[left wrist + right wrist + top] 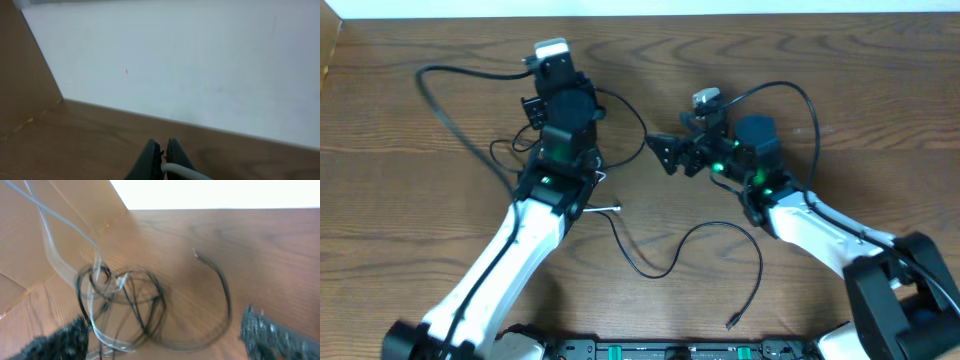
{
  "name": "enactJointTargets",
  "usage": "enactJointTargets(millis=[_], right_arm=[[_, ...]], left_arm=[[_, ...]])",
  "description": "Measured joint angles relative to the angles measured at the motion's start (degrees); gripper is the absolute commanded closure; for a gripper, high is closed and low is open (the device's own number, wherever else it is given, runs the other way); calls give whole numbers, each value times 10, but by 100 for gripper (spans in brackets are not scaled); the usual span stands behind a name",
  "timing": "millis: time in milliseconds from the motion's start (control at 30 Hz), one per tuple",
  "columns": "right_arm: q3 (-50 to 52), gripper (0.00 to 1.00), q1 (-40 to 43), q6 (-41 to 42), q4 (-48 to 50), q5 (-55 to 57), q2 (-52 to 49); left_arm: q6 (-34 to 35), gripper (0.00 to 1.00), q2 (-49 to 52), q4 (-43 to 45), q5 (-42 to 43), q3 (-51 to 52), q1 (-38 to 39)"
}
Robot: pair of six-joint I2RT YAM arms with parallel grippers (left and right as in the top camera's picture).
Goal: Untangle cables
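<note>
Brown wood-grain tabletop (pixel 880 120), matte, with a plain white wall (pixel 200 60) along the far edge and a brown side panel (pixel 20 75) meeting it at the corner.

At the left gripper (pixel 163 150), aimed toward that wall: dark, tapered fingers (pixel 147 160) pressed together on a white cable (pixel 182 171), round and smooth, curving out to the right from between them.

At the right gripper (pixel 665 155), near the middle of the table: black fingers, rough and grainy in the right wrist view, spread wide apart, nothing between them.

Ahead of those spread fingers, a tangle (pixel 125 297) of thin black cords in overlapping loops on the wood, threaded by a pale translucent cord (pixel 50 255) rising to the upper left, all somewhat blurred.

Nearer the robot, a long thin black cable (pixel 760 270) lying in an S-shaped sweep, ending in a small plug (pixel 730 322). Just beside the white-shelled left arm (pixel 520 240), a short silver plug (pixel 610 208) flat on the wood.
</note>
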State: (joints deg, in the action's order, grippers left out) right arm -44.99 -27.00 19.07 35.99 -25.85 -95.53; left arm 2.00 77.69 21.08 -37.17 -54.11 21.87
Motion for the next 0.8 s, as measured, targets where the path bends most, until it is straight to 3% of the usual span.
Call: enactJointTargets(millis=[300, 800], right_arm=[[0, 8, -56, -2, 175, 17, -58], [0, 10, -70, -2, 210, 38, -61]], left_arm=[[8, 92, -79, -47, 9, 0, 0], [10, 93, -115, -71, 22, 0, 47]])
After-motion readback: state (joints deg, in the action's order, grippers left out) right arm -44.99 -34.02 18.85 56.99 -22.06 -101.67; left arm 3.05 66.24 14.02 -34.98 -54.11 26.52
